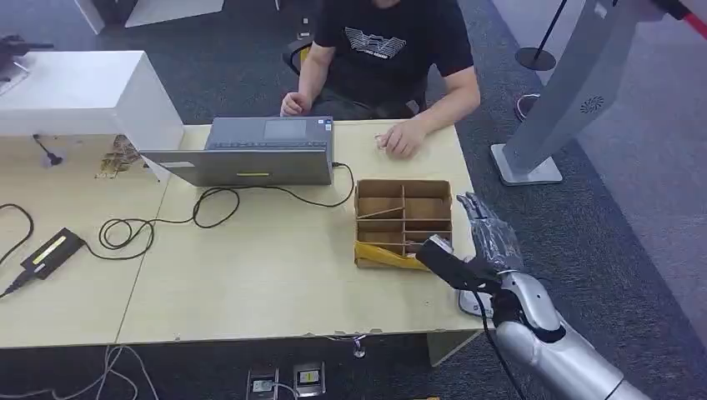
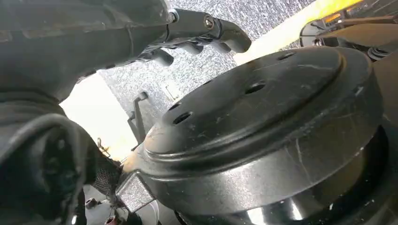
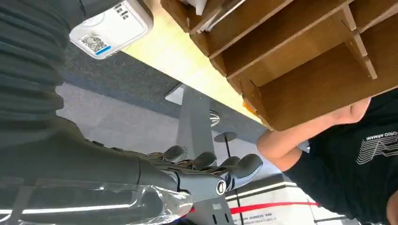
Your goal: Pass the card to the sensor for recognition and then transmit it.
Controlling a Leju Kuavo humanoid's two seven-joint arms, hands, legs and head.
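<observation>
A brown cardboard sorting box (image 1: 404, 218) with several compartments stands on the wooden table (image 1: 267, 275) near its right end. Pale flat pieces stick out of one compartment (image 3: 205, 6); I cannot tell whether they are cards. My right hand (image 1: 477, 242) hovers just right of the box at the table's right edge, fingers stretched out and apart (image 3: 211, 164), holding nothing. A small white sensor unit (image 3: 110, 26) with a code label lies at the table's near right corner, partly under my wrist (image 1: 469, 305). My left hand (image 2: 197, 35) hangs beside my body, fingers loosely bent and empty.
A person in a black shirt sits behind the table, one hand (image 1: 400, 140) resting near the box. A grey laptop (image 1: 258, 152) with cables (image 1: 167, 223) and a black power brick (image 1: 50, 252) lie to the left. A grey stand (image 1: 554, 108) rises right of the table.
</observation>
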